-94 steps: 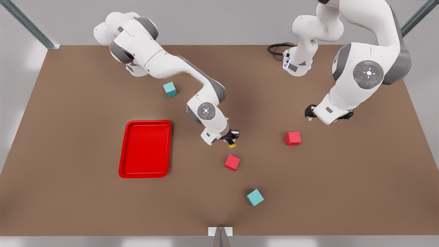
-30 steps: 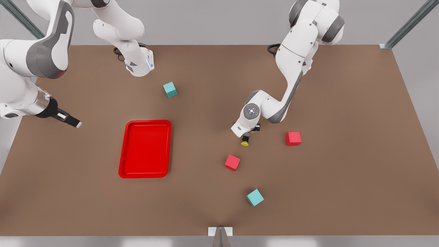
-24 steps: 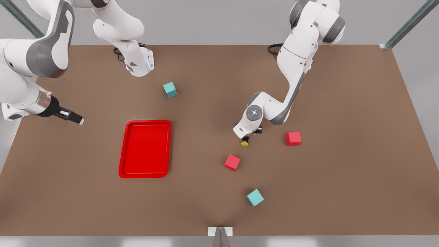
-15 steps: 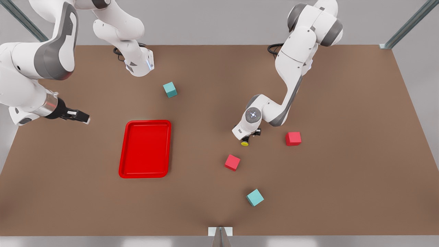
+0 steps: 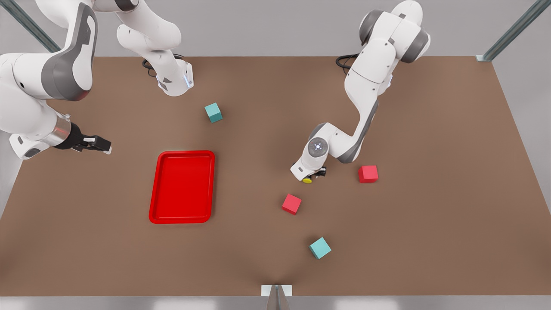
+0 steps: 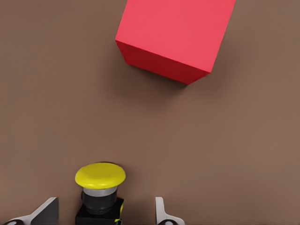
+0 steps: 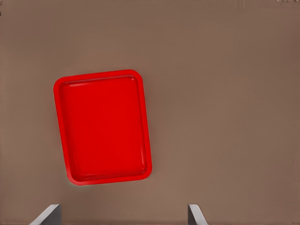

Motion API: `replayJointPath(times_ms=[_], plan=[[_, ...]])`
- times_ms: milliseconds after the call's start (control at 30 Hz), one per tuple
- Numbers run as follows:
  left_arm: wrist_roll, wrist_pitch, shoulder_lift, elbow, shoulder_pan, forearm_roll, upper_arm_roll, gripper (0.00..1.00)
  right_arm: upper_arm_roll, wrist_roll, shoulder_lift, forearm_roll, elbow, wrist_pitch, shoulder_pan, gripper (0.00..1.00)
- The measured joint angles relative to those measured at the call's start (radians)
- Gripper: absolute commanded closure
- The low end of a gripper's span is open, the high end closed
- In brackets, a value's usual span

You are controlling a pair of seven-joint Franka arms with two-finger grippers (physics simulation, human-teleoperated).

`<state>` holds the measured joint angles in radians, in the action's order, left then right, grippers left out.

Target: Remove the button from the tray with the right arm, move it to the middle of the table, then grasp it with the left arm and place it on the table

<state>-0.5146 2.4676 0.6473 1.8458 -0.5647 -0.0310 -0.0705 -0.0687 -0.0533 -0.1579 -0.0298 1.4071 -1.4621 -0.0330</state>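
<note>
- Well, you have a large flat matte brown table (image 5: 430,224) under pale grey walls, with metal posts at the far corners.
- Your small yellow-capped push-button on its grey-black base (image 6: 100,193) stands on the table between the left gripper's (image 6: 105,213) spread fingers — they flank it without touching.
- Up close, the left wrist view gives you a red cube (image 6: 176,35) just beyond the button.
- Your right gripper (image 5: 97,144) hangs high at the front view's left, fingers apart, looking down on the shallow bright red rectangular tray (image 7: 102,126) — well apart from the button.
- Only from the front do you get two teal cubes (image 5: 213,112) (image 5: 320,248).
</note>
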Motion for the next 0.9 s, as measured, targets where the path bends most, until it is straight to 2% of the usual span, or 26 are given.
replayJointPath(times_ms=[67, 133, 300, 367, 433, 500, 567, 633, 767, 900], plan=[[-0.002, 0.002, 0.004, 0.000, 0.000, -0.006, 0.000, 0.00, 0.000, 0.008, -0.001, 0.000, 0.000, 0.000, 0.001, 0.00], [-0.005, 0.003, 0.008, -0.001, 0.000, -0.010, 0.000, 0.14, 0.000, 0.016, 0.000, 0.000, 0.000, 0.001, 0.004, 0.00], [-0.009, 0.005, 0.009, -0.001, 0.004, -0.015, 0.000, 0.15, -0.004, 0.032, -0.001, 0.000, -0.001, 0.002, 0.020, 0.00], [-0.010, 0.005, 0.009, -0.001, 0.007, -0.017, 0.000, 0.33, -0.004, 0.037, -0.007, 0.000, -0.014, 0.001, 0.023, 0.00], [-0.011, 0.005, 0.009, -0.001, 0.008, -0.017, 0.001, 0.38, -0.005, 0.042, -0.012, 0.000, -0.023, 0.000, 0.036, 0.00], [-0.012, 0.005, 0.009, -0.001, 0.008, -0.017, 0.001, 0.39, -0.005, 0.046, -0.026, -0.002, -0.046, 0.000, 0.058, 0.00], [-0.014, 0.005, 0.009, -0.001, 0.009, -0.018, 0.001, 0.50, -0.006, 0.049, -0.032, -0.003, -0.054, -0.001, 0.067, 0.00], [-0.017, 0.004, 0.009, -0.001, 0.009, -0.020, 0.002, 0.55, -0.004, 0.051, -0.034, -0.003, -0.056, -0.001, 0.063, 0.00], [-0.027, 0.003, 0.009, -0.002, 0.008, -0.025, 0.002, 0.62, -0.003, 0.056, -0.035, -0.003, -0.057, -0.002, 0.057, 0.00], [-0.038, 0.001, 0.009, -0.002, 0.009, -0.028, 0.002, 0.62, -0.003, 0.060, -0.035, 0.000, -0.057, -0.001, 0.056, 0.00]])
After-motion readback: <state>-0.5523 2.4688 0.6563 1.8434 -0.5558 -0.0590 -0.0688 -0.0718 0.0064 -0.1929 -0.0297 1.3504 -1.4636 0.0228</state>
